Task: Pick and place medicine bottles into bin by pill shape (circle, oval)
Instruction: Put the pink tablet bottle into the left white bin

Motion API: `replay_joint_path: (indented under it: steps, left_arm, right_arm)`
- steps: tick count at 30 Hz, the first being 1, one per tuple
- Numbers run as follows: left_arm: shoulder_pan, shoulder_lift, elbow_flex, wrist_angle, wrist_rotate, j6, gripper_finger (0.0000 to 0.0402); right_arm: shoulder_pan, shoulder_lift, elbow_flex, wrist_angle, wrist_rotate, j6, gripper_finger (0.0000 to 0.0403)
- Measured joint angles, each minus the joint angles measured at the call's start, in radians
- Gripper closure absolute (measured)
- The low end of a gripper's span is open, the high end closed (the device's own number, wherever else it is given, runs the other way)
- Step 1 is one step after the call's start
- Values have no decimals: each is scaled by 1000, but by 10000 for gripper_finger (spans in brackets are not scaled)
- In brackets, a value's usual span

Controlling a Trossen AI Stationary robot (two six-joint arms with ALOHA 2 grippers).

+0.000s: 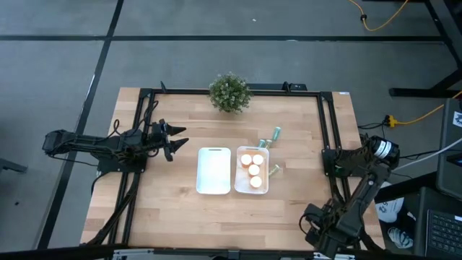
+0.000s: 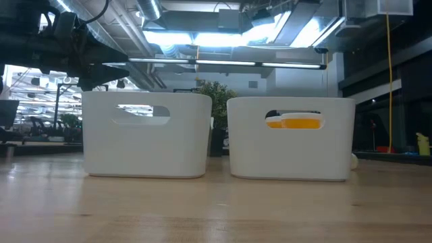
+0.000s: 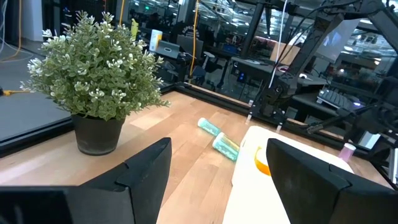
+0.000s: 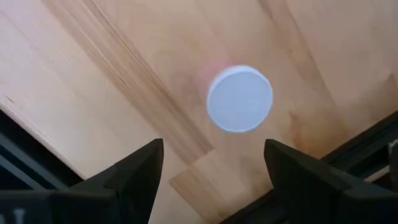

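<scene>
The right wrist view shows a white-capped bottle (image 4: 239,99) under the spread right gripper (image 4: 212,163); the left gripper (image 3: 217,167), also spread, faces the plant (image 3: 93,68).

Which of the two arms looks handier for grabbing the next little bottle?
Probably the right: its open gripper hangs directly above a white-capped bottle. The left gripper, also open, sits beyond the empty bin.
</scene>
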Motion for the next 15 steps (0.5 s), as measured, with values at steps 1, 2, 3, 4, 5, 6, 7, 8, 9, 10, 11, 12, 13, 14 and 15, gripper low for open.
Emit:
replay_joint_path:
  steps: [1, 2, 3, 4, 5, 6, 7, 8, 9, 10, 11, 12, 13, 14, 15]
  left_arm:
    - [0, 0, 0, 0, 0, 0, 147]
    - [0, 0, 0, 0, 0, 0, 147]
    - [0, 0, 0, 0, 0, 0, 147]
    - [0, 0, 0, 0, 0, 0, 147]
    - [0, 0, 0, 0, 0, 0, 147]
    - [0, 0, 0, 0, 0, 0, 147]
    - [0, 0, 0, 0, 0, 0, 147]
    - [0, 0, 0, 0, 0, 0, 147]
    - [0, 0, 0, 0, 0, 0, 147]
    - [0, 0, 0, 0, 0, 0, 147]
    - [0, 0, 0, 0, 0, 0, 147]
    - [0, 0, 0, 0, 0, 0, 147]
    - [0, 0, 0, 0, 0, 0, 147]
    - [0, 0, 0, 0, 0, 0, 147]
    - [0, 0, 0, 0, 0, 0, 147]
  right_arm:
    - [-3, 0, 0, 1, 0, -3, 123]
    - [-3, 0, 0, 0, 0, -13, 123]
    - [-3, 0, 0, -1, 1, -24, 123]
    - [-3, 0, 0, 0, 3, -32, 123]
    - [-4, 0, 0, 0, 8, -42, 123]
    - [-4, 0, 0, 0, 16, -46, 123]
    - [-4, 0, 0, -1, 23, -48, 123]
    - [-4, 0, 0, -1, 29, -48, 123]
    - [-4, 0, 0, -4, 38, -48, 123]
    - [-4, 0, 0, -11, 45, -48, 123]
    - [-4, 0, 0, -22, 53, -48, 123]
    - [-4, 0, 0, -34, 63, -48, 123]
    - [-5, 0, 0, -45, 69, -47, 123]
    - [-5, 0, 0, -51, 72, -47, 123]
    - [-6, 0, 0, -56, 76, -47, 123]
